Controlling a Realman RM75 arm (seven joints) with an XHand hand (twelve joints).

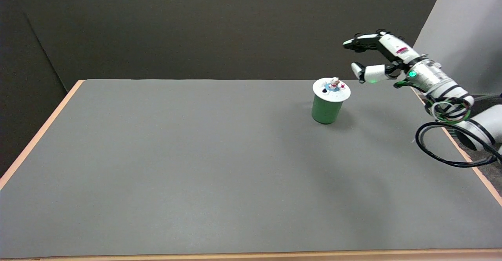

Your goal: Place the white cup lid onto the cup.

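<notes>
Lid and cup: white cup lid sits on top of the green cup, below and to the left of the right hand, apart from it.
Table: grey mat surface with a pale wooden edge showing along its left, right and near sides; it spreads out below and to the left of the hand, and the hand hangs above its far right corner.
Backdrop: dark wall behind the table, on the far side of the hand; a lighter grey panel stands at the upper right, behind the arm.
Right arm: white arm reaching in from the right edge and sloping up to the hand; a green light glows at the wrist, and black cable loops beneath the forearm, over the table's right edge.
Right hand: black-and-white right hand held in the air, fingers pointing left; the upper fingers and the lower white one are spread apart with nothing between them, and nothing is touched.
Cup: green, upright on the mat, lower left of the hand, its shadow falling toward the right.
Lid: white, wider than the cup's rim, lying level across the top; the nearest thing to the hand's lower fingertip, but clear of it.
Lid decoration: a small figure and some coloured dots on top of the lid, too small to make out further.
</notes>
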